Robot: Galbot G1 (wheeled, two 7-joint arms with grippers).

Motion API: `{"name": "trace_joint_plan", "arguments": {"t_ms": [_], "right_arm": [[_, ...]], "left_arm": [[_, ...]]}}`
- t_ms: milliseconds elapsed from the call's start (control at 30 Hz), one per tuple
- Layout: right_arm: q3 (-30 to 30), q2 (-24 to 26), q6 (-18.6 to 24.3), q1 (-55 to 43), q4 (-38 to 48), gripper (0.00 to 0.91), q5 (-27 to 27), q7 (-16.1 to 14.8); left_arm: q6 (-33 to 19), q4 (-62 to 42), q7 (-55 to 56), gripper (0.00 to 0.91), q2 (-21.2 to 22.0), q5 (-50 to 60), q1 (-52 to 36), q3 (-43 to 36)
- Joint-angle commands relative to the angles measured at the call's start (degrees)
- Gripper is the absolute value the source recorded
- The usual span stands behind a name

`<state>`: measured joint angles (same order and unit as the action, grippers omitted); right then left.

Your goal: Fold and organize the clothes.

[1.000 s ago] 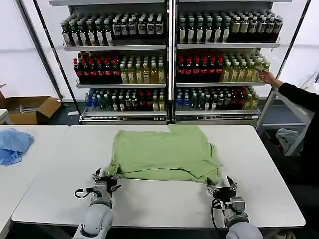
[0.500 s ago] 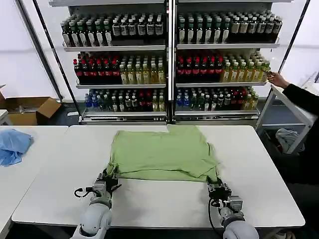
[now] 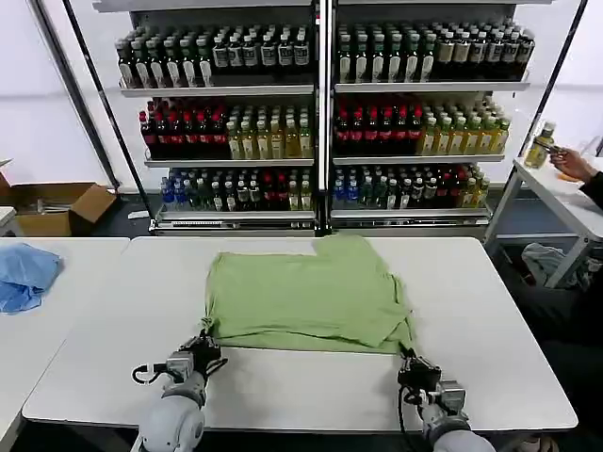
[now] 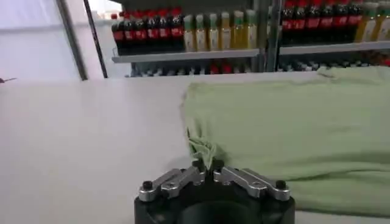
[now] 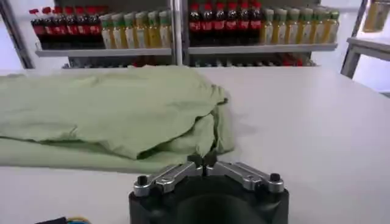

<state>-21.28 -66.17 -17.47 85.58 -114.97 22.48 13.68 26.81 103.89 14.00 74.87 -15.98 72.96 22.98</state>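
Left pincer (image 3: 202, 347): closed on the near left corner of the light green folded polo shirt (image 3: 306, 297).
Right pincer (image 3: 412, 364): closed on the shirt's near right corner.
Shirt: spread flat at the middle of the white worktop (image 3: 471, 301).

White surface (image 3: 283, 377) up front, a second one (image 3: 66, 282) on its left. Behind them, shelves (image 3: 320, 89) packed with bottles (image 3: 226, 132), pale walls (image 3: 47, 104), a cardboard box (image 3: 57, 207) on dark floor (image 3: 122, 221).
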Motion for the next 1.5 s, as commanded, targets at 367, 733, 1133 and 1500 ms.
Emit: {"name": "trace_joint_plan", "arguments": {"t_ms": [367, 733, 1133, 1500], "right_arm": [[-4.2, -1.4, 3.2, 27.5, -16.4, 0.615, -12.0, 1.2], [-11.5, 2.6, 1.7, 22.0, -21.7, 0.907, -9.8, 2.0], [-2.2, 8.1, -5.6, -13.3, -4.1, 0.907, 8.3, 7.9], [10.2, 6.6, -9.3, -36.7, 15.7, 0.907, 15.4, 10.4]], "left_arm": [[2.0, 19.6, -1.1, 0.907, -1.7, 4.8, 20.5, 2.2], [0.6, 26.3, -1.0, 0.907, -4.3, 4.8, 20.9, 4.3], [2.0, 11.1, 2.0, 0.907, -2.8, 1.3, -1.0, -1.1], [6.3, -9.8, -0.4, 0.907, 5.3, 6.8, -21.0, -3.6]]}}
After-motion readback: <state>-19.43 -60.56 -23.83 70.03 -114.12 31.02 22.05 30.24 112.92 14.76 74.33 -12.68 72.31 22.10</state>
